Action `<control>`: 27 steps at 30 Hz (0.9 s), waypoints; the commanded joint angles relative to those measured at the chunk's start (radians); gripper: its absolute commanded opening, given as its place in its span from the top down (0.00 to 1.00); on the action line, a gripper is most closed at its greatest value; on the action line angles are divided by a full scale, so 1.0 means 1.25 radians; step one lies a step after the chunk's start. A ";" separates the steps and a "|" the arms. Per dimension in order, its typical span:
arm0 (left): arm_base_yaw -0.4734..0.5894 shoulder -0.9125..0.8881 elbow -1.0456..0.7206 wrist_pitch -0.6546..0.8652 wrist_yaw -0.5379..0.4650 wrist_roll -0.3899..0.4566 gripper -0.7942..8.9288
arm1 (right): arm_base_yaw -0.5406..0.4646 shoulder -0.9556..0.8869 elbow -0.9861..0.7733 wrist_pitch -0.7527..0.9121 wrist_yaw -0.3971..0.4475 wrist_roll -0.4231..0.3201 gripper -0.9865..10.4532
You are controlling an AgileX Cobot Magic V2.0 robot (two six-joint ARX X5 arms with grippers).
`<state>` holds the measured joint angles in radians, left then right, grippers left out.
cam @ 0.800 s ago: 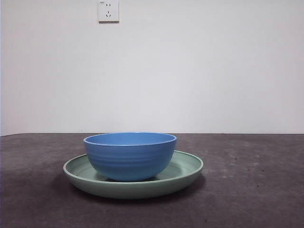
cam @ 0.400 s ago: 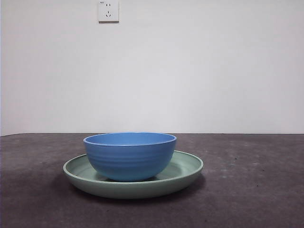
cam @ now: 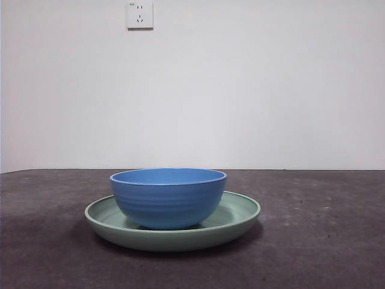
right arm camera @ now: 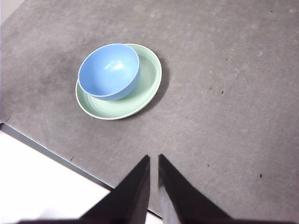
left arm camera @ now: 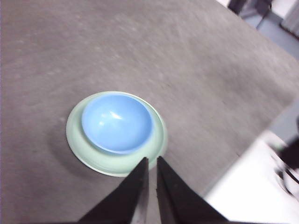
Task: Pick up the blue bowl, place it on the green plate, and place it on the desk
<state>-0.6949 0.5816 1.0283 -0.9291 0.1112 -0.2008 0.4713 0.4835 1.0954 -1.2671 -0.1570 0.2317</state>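
**Desk side:** Where's the bowl from where you sit?

**Me:** I see the blue bowl (cam: 168,198) standing upright inside the green plate (cam: 240,214), and the plate lies flat on the desk (cam: 325,241). In my front view the pair is a little left of the middle, fairly near the camera. The bowl doesn't sit centred; from the wrist cameras it is pushed toward one side of the plate, so a wide crescent of green shows on the other side. The bowl is empty, with a soft highlight on its inner wall.

**Desk side:** And the arms?

**Me:** Neither one shows in my front view. The left claw (left arm camera: 152,161) is high above the desk with its two black jaws drawn almost together, only a thin slit between them, holding nothing; the plate's rim appears just past their tips. The right claw (right arm camera: 154,158) is the same, clenched to a narrow slit and empty, well apart from the plate and over bare desk near the edge.

**Desk side:** Anything else around?

**Me:** Only a white wall socket (cam: 139,14) high on the far wall.
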 commanded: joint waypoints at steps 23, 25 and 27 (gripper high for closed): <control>0.500 -0.364 -0.781 0.657 -0.008 0.057 0.89 | 0.005 0.002 0.015 0.008 0.001 -0.009 0.89; 0.521 -0.365 -0.789 0.658 -0.008 0.066 0.89 | 0.005 0.002 0.015 0.008 0.001 -0.009 0.89; 0.540 -0.369 -0.796 0.660 -0.009 0.070 0.89 | 0.005 0.002 0.015 0.008 0.001 -0.009 0.89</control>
<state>-0.0265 0.1238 0.0414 -0.1192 0.1040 -0.1356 0.4713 0.4835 1.0954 -1.2671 -0.1570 0.2317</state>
